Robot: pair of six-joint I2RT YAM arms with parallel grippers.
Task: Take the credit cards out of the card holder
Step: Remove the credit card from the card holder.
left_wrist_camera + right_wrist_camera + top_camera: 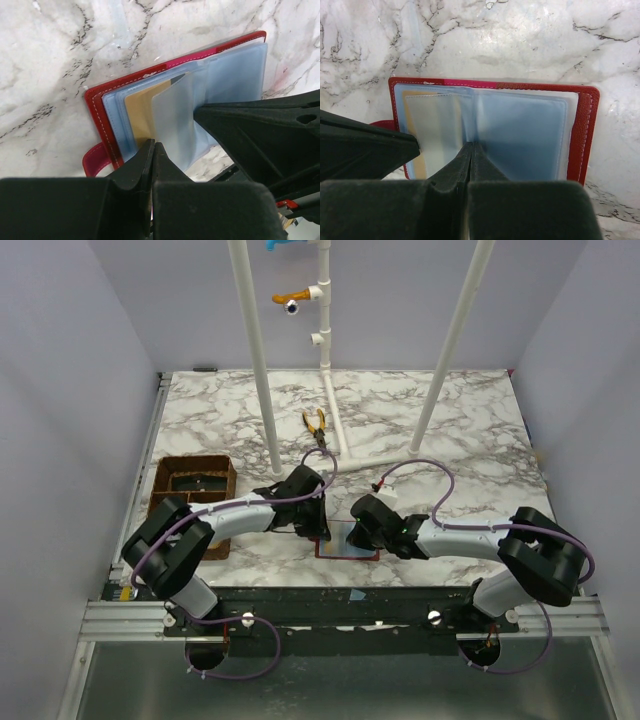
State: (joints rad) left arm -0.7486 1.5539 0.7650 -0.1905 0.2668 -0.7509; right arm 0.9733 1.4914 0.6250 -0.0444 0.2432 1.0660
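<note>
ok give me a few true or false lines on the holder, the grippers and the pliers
1. The holder lies open on the table. True.
2. The left gripper and the right gripper are both wide open. False: both are shut, over the holder.
3. A tan card shows in one of the sleeves. True.
4. The pliers lie in the tray. False: they lie on the table by the white poles, away from the tray.
</note>
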